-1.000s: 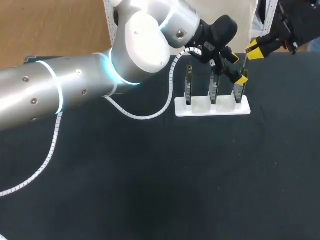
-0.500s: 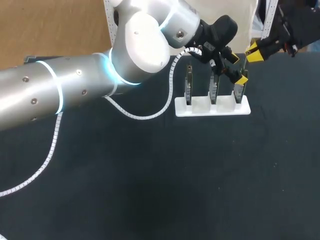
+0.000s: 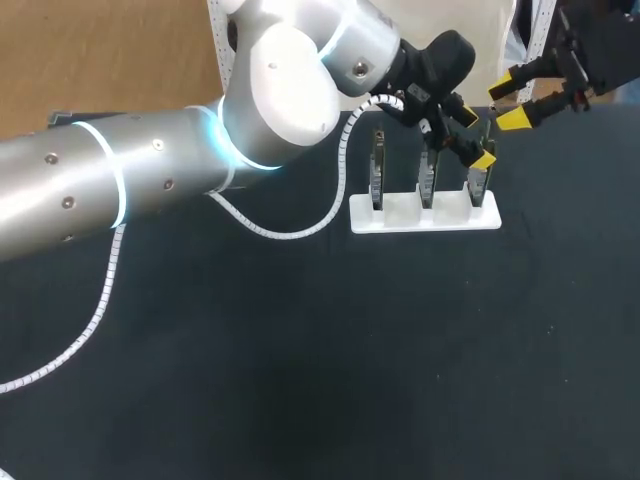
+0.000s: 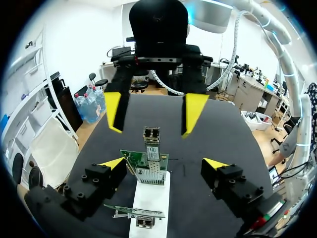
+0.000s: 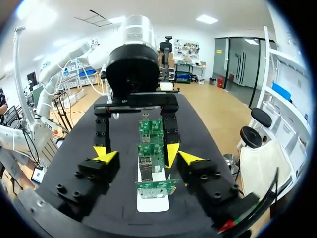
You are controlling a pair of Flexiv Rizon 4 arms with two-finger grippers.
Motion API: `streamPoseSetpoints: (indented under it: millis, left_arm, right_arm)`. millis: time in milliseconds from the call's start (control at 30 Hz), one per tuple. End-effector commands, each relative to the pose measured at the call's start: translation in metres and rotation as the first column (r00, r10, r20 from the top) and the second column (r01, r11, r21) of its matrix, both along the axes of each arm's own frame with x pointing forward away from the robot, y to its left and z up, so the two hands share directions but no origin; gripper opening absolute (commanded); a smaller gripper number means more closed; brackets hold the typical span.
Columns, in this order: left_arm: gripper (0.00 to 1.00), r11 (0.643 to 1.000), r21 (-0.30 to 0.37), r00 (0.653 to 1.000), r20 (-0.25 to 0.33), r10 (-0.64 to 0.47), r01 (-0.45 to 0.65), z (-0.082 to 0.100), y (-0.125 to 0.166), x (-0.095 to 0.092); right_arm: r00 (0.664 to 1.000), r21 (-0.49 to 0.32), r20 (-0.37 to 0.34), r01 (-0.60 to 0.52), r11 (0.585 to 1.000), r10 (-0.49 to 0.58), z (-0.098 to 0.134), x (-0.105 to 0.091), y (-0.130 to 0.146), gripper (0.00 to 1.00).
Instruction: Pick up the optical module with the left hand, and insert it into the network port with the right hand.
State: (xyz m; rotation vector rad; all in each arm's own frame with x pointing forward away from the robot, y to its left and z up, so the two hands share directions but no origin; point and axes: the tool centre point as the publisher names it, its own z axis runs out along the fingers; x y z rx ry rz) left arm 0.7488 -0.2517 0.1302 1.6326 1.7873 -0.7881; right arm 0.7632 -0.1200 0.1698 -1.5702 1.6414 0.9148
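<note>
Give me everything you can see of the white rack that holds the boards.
The white rack is a long, low block that looks like plastic, lying flat on the dark table. It has three slots in a row, each holding a green circuit board upright on its edge. The left gripper is open, with a finger on either side of the board at one end, and does not touch the rack. Nothing else touches the rack.

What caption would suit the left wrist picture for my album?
Left gripper, fingers open either side of an upright optical module on a green board; right gripper hangs open beyond.
</note>
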Motion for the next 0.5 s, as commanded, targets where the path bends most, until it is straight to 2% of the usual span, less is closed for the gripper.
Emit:
streamPoseSetpoints:
  millis: [33, 233, 267, 300, 333, 500]
  left_arm:
    - [1.00, 1.000, 0.005, 1.000, -0.002, 0.000, 0.000, 0.001, -0.001, 0.001]
    - [1.00, 1.000, 0.005, 1.000, -0.002, 0.000, 0.000, 0.001, -0.001, 0.001]
    - [1.00, 1.000, 0.005, 1.000, -0.002, 0.000, 0.000, 0.001, -0.001, 0.001]
    - [1.00, 1.000, 0.005, 1.000, -0.002, 0.000, 0.000, 0.001, -0.001, 0.001]
    - [1.00, 1.000, 0.005, 1.000, -0.002, 0.000, 0.000, 0.001, -0.001, 0.001]
    - [1.00, 1.000, 0.005, 1.000, -0.002, 0.000, 0.000, 0.001, -0.001, 0.001]
  right_arm:
    - [1.000, 0.029, 0.006, -0.011, 1.000, 0.011, 0.006, 0.000, -0.006, 1.00]
    - [0.999, 0.041, 0.015, -0.031, 0.999, 0.030, 0.014, 0.003, -0.007, 1.00]
    - [0.999, 0.045, 0.017, -0.034, 0.998, 0.033, 0.016, 0.003, -0.007, 0.44]
    - [0.999, 0.046, 0.020, -0.035, 0.998, 0.034, 0.017, 0.003, -0.007, 0.04]
    - [0.999, 0.046, 0.024, -0.037, 0.998, 0.036, 0.017, 0.003, -0.007, 0.00]
    - [0.998, 0.050, 0.032, -0.048, 0.998, 0.047, 0.020, 0.002, -0.004, 0.00]
